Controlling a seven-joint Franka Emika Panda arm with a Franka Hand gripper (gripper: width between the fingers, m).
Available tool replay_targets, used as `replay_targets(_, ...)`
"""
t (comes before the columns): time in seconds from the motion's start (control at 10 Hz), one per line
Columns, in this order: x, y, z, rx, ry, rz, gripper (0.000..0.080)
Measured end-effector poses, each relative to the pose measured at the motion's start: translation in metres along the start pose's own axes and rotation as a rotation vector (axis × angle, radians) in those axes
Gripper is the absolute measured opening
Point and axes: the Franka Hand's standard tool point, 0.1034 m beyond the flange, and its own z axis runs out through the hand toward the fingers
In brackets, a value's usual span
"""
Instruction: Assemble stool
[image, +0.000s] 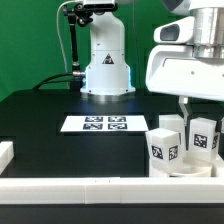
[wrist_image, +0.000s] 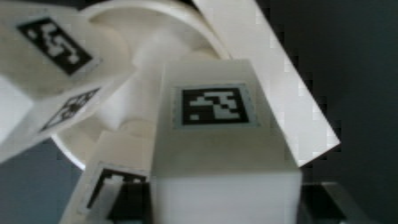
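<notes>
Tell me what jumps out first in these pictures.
The cluster of white stool legs with black-and-white tags stands at the exterior view's right, against the white border rail. The gripper reaches down among them, and one tagged leg fills the wrist view. The marker board lies flat mid-table.

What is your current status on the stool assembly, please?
End effector down among upright stool legs, grip unclear. Seat below the legs. Marker board clear of the work.
</notes>
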Motion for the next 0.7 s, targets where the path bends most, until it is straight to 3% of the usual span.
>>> replay_targets(0.5, 0.0068, 0.0057, 0.0005, 0.027, -0.029, 0.243, 0.0345)
replay_targets(0.6, 0.0066, 0.0056, 0.0005, 0.027, -0.029, 0.240, 0.0439)
replay_targets(0.7, 0.0072, 0.0059, 0.0000, 0.028, -0.028, 0.231, 0.0439)
